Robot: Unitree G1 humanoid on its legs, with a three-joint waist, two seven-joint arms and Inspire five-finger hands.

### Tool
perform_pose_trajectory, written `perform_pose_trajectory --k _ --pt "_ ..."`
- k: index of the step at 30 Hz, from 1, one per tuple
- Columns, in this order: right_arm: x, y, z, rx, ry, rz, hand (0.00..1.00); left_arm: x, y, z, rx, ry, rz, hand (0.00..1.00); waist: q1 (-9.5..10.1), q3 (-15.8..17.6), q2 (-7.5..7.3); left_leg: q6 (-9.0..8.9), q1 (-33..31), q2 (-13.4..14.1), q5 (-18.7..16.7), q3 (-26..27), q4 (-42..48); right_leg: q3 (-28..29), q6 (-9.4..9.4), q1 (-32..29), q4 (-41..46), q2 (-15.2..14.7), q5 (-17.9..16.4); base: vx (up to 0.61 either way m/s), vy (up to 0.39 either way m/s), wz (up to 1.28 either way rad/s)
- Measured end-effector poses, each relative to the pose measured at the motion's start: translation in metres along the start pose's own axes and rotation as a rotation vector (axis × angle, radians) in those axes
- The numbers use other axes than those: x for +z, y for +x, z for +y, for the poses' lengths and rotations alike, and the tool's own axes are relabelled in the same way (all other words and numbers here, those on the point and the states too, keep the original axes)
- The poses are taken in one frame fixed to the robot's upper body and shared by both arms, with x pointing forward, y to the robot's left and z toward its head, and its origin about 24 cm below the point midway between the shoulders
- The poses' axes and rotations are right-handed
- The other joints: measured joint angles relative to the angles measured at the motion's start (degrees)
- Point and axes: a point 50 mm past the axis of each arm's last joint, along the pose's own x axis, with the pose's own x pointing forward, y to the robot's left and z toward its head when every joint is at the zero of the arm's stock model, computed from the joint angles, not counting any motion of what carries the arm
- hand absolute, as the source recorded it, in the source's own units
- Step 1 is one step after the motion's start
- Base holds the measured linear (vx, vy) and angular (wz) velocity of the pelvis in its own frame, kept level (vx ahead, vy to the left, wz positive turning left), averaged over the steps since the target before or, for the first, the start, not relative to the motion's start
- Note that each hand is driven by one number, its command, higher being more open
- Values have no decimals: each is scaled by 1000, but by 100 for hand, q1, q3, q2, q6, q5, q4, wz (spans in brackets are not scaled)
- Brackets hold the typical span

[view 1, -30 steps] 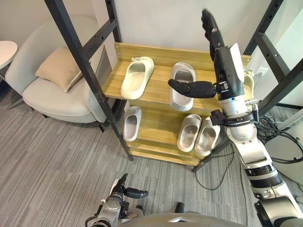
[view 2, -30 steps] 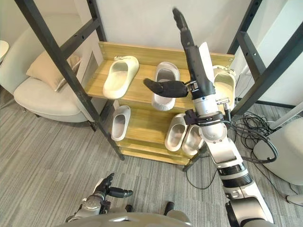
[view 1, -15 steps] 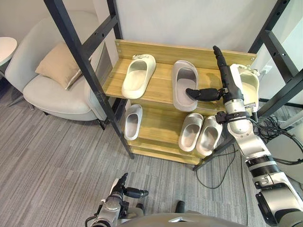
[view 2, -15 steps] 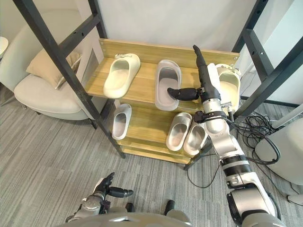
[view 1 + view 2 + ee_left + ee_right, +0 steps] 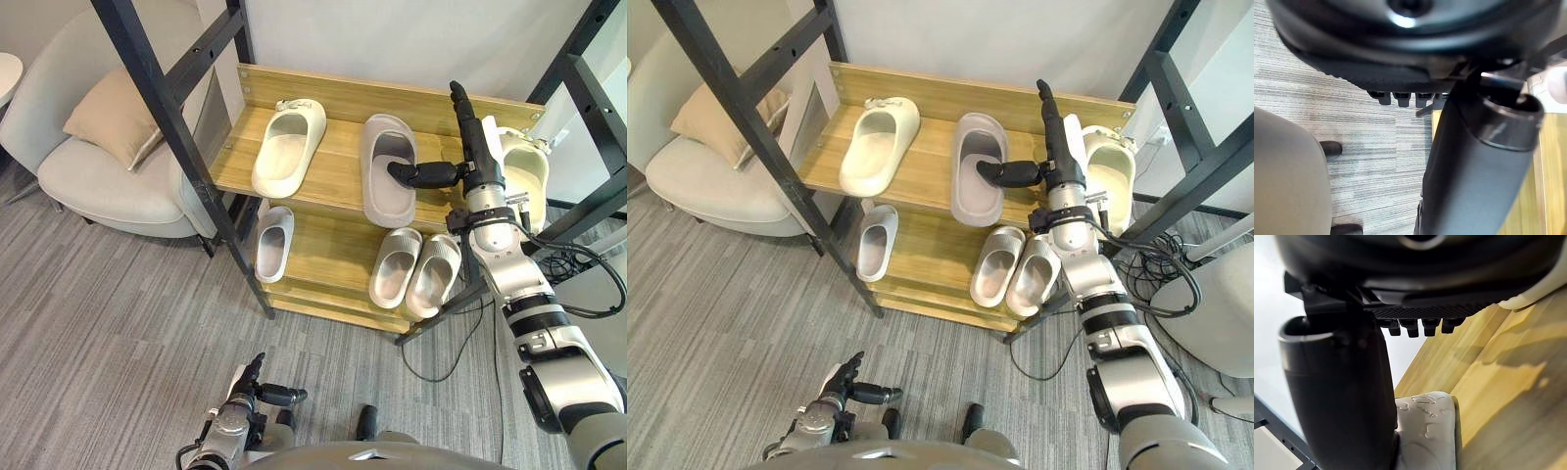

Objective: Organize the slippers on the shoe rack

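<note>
Six slippers sit on the shoe rack (image 5: pixel 340 168), three on each of its two wooden shelves. On the upper shelf we see a cream slipper (image 5: pixel 287 149) at the left, a grey slipper (image 5: pixel 387 171) in the middle, and a pale slipper (image 5: pixel 1109 181) at the right end, partly hidden behind the right hand (image 5: pixel 477 157). On the lower shelf a small white slipper (image 5: pixel 273 243) lies at the left. Well to its right lies a light grey slipper (image 5: pixel 394 266), with a second light grey slipper (image 5: pixel 434 275) touching its right side. The right arm comes in from the lower right and holds its hand over the right part of the upper shelf, between the grey slipper and the pale one. We read this hand as spread: its fingers are straight and point toward the far wall, and nothing is clasped in them. Its thumb (image 5: pixel 416 174) stretches out to the left across the right edge of the grey slipper. In the right wrist view the thumb lies against that slipper's bumpy surface, though we cannot tell how hard it presses. The left hand (image 5: pixel 257 390) hangs low at the near edge, above the grey carpet (image 5: pixel 118 323). Its fingers are loose, its thumb sticks out to the right, and it carries nothing. Left of the rack stands a light armchair (image 5: pixel 88 191) with a tan cushion (image 5: pixel 110 127) leaning in its seat.
</note>
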Motion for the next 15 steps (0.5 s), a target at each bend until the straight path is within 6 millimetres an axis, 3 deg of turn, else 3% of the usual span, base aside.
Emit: perform_pose_trajectory --k 7,15 --pt "9 15 13 99 -15 -4 0 5 1 2 4 -4 -20 100 71 92 -91 2 0 -2 3 0 1 0 -9 0 0 -3 6 0 0 0" --pt "24 26 9 101 -31 -50 0 9 2 5 11 -9 -38 100 123 207 -136 3 7 -2 3 -2 -3 0 -9 6 0 -6 7 0 0 0"
